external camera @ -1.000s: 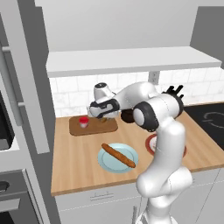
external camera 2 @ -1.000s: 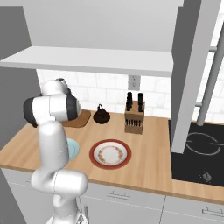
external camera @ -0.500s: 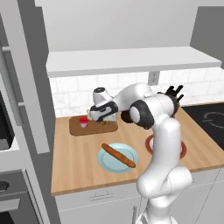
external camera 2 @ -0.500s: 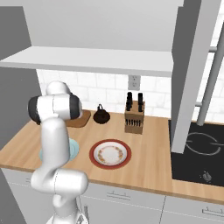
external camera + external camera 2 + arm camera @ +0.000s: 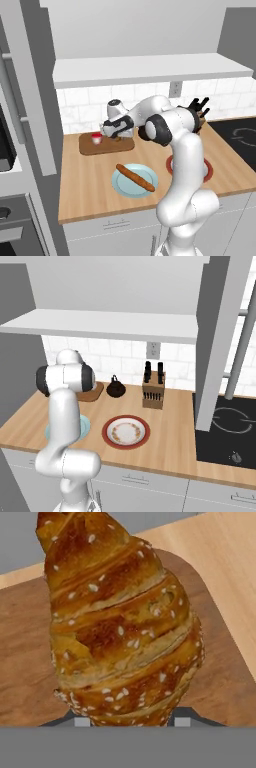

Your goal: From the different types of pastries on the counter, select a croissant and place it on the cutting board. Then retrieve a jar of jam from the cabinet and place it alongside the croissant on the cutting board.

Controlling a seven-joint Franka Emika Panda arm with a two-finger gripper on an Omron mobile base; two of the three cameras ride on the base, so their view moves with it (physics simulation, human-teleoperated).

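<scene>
Nearest to me in the hand view, I have the croissant (image 5: 120, 627) right up against the gripper (image 5: 129, 721), its seeded golden-brown layers rising between the two dark finger tips. The jaws are still well apart around the pastry's base, so I can't yet count it as held. Under it I see the dark-brown cutting board (image 5: 30, 657), one rounded corner showing at the upper right, with the light wood of the counter (image 5: 225, 557) beyond that corner.

From the left base view, closest to me on the counter (image 5: 90, 192) is the light-blue plate (image 5: 122, 186) carrying the long thin baguette (image 5: 135, 177). To its right, partly behind my arm, sits the red-rimmed plate (image 5: 207, 172). Farther back lies the cutting board (image 5: 107, 146), with the jar of jam (image 5: 96, 139) standing upright on its left part, red lid on top. My gripper (image 5: 117, 135) reaches over the board's right part, just beside the jar; the croissant itself is too hidden there for me to make out.

From the right base view, the red-rimmed plate (image 5: 126, 432) is nearest and bare of pastry. Behind it stand the black teapot (image 5: 115, 387) and the knife block (image 5: 153, 391), near the tiled wall.
</scene>
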